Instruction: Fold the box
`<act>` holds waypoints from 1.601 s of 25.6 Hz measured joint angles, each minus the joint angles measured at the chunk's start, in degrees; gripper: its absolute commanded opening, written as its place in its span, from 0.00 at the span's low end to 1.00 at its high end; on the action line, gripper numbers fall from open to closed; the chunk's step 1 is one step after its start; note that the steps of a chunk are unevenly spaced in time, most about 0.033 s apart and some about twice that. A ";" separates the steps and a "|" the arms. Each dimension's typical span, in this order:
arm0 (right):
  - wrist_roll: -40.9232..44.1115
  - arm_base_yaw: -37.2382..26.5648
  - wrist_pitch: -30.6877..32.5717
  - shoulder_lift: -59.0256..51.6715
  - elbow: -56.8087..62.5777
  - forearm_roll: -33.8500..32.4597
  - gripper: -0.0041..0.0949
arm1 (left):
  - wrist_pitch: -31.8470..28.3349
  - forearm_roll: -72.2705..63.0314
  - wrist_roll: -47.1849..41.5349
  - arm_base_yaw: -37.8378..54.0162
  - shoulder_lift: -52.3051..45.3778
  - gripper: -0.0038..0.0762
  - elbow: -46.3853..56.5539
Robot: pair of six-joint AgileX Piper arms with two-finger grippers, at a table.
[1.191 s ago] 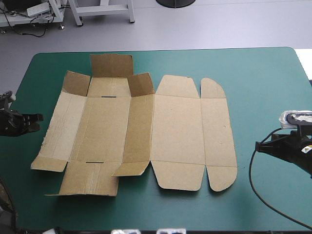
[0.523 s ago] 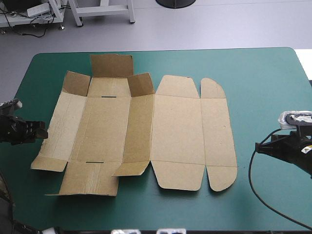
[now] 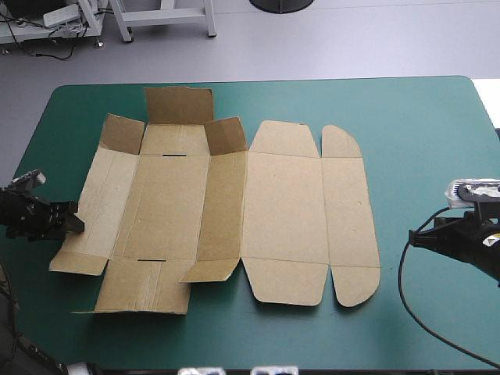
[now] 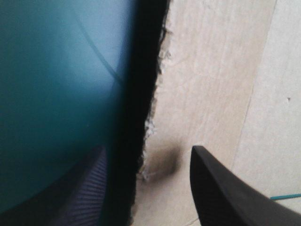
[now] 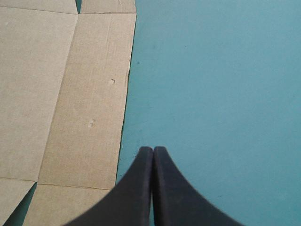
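**Brown cardboard box** (image 3: 281, 211): a cut sheet with scored panels, opened out on the teal-green table (image 3: 422, 133). It lies left of centre, its long folds running from the near edge toward the far edge. Most panels lie flat. At the far end of the left half, three short flaps (image 3: 178, 105) stand raised, and a small near flap (image 3: 209, 270) tilts slightly up. The two rightmost panels end in rounded tabs and lie flat.

**Left pincer** (image 3: 72, 223): low at the box's left margin, toward that side's near corner. In the left wrist view its two black fingers (image 4: 225, 193) stand apart. One is over the board and the other is on the side of the teal-green cover, with the ragged left edge of the box between them. A dark band of shadow runs along that edge. Whether either finger touches the board cannot be told.

**Right pincer** (image 3: 414, 237): toward the table's right edge, near the box but clear of it. In the right wrist view its fingers are pressed together in one pointed arch, holding nothing. They are over bare cover beside the straight outer edge of the box's rightmost panel.
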 measured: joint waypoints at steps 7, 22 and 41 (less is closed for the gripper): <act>0.00 0.00 0.17 0.00 0.00 0.00 0.02 | 0.97 -5.49 0.00 -1.25 2.26 0.53 -0.06; -1.08 0.00 0.12 0.00 0.00 0.00 0.02 | 0.95 -9.62 -0.05 -13.40 2.58 0.04 -0.19; -1.30 0.00 -0.03 0.00 0.00 0.00 0.02 | 2.49 -3.56 -2.14 -17.00 -5.16 0.04 -7.92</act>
